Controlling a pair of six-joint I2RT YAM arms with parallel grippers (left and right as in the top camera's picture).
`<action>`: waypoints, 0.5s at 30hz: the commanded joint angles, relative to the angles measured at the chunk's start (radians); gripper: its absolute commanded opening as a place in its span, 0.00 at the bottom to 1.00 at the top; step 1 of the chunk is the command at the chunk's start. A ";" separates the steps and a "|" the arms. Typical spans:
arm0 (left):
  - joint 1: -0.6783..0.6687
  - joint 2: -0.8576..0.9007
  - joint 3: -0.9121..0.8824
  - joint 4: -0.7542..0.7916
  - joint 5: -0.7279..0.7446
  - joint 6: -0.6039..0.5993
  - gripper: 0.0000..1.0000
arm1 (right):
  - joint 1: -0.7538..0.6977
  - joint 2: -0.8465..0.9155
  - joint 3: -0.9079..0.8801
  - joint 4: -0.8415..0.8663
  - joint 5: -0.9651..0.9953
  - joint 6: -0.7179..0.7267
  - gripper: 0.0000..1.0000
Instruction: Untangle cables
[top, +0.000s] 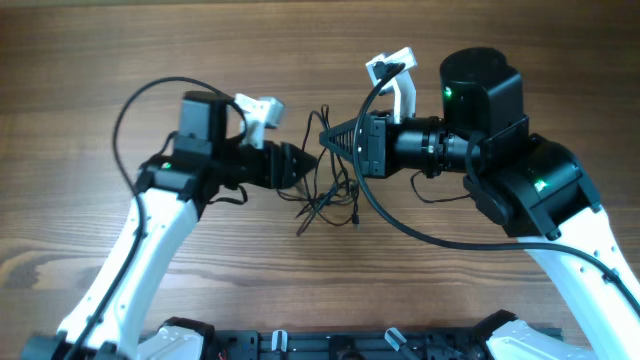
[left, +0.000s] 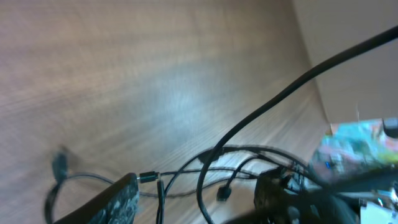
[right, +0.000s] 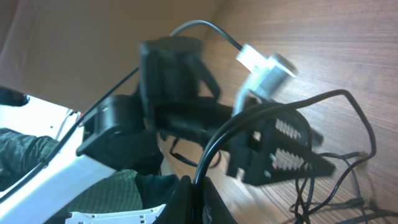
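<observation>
This looks like a robotics lab bench. A white-and-black left arm (top: 150, 250) and right arm (top: 570, 230) rise from a black mounting rail (top: 330, 345) at the bottom edge, over a wood-grain surface (top: 80, 60).

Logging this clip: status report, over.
Left claw, right claw both look shut, tips close. Cables tangled below tips. Right arm's thick cable crosses beside tangle.

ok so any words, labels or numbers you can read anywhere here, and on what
No readable text in any view.
Colourful patch at the right edge of the left wrist view: possibly print, too blurred to read.
Green lights on the arms: plain lamps, no characters.
</observation>
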 joint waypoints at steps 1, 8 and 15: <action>-0.060 0.095 0.014 0.003 0.023 0.065 0.48 | -0.004 0.006 0.015 0.005 0.024 0.003 0.04; 0.017 0.129 0.063 0.131 -0.226 -0.259 0.04 | -0.004 0.008 0.016 -0.388 0.721 0.197 0.04; 0.182 -0.098 0.166 0.119 -0.274 -0.262 0.04 | -0.102 0.013 0.005 -0.624 1.045 0.293 0.04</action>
